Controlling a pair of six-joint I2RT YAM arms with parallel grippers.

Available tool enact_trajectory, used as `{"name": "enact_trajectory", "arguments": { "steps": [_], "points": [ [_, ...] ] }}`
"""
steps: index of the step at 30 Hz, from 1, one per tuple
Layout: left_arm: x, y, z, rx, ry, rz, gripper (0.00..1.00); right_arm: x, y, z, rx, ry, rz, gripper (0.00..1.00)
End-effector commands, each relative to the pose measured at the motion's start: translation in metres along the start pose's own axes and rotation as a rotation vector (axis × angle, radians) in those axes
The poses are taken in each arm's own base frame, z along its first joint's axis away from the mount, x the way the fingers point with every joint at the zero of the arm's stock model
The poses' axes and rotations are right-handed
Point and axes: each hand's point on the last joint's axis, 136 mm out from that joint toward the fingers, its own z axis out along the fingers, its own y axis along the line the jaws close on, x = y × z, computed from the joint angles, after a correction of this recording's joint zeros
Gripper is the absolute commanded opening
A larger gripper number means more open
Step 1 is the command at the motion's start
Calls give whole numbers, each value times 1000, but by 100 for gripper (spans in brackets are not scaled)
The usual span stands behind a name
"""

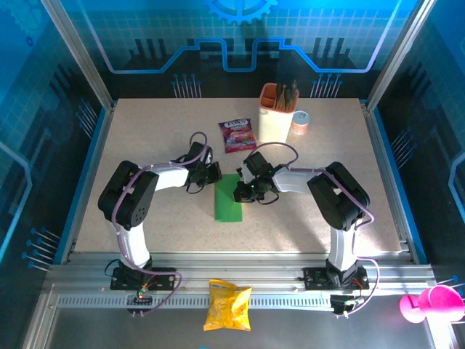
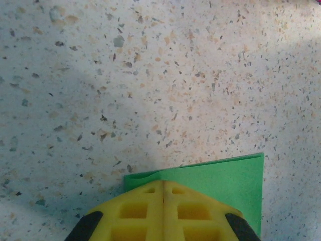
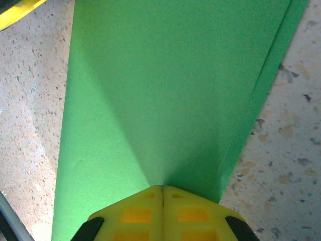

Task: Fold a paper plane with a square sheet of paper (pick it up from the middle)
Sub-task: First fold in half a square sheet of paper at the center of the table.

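The square sheet of paper (image 1: 229,203) is bright green and lies folded into a narrow strip at the table's middle. My left gripper (image 1: 215,173) is shut, its yellow tips (image 2: 163,182) set on the strip's far corner (image 2: 225,178), where the top layer lifts slightly. My right gripper (image 1: 243,192) is shut too. Its tips (image 3: 162,187) rest on the paper's flat face (image 3: 150,90), beside the doubled edge on the right. No paper shows between either pair of fingers. A finger of the left gripper (image 3: 15,9) shows at the right wrist view's top left corner.
A purple snack sachet (image 1: 237,134) lies behind the paper. A cream holder (image 1: 275,120) with tools and a small can (image 1: 300,122) stand at the back. A yellow crisp bag (image 1: 227,305) sits on the front rail, and a pink cup (image 1: 430,304) at the lower right.
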Motion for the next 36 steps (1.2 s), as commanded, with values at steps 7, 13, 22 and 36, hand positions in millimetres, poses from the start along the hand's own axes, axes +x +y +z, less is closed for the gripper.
{"name": "enact_trajectory", "arguments": {
  "steps": [7,13,22,36],
  "points": [
    [13,25,9,-69,24,24,0,6,-19,-1,87,62,48,0],
    [15,26,9,-70,28,27,0,-24,21,-31,-27,-43,37,0],
    [18,29,8,-77,30,34,0,-27,71,-41,-153,-90,8,0],
    [21,30,13,-77,45,26,0,-10,108,6,-226,-47,13,0]
  ]
}}
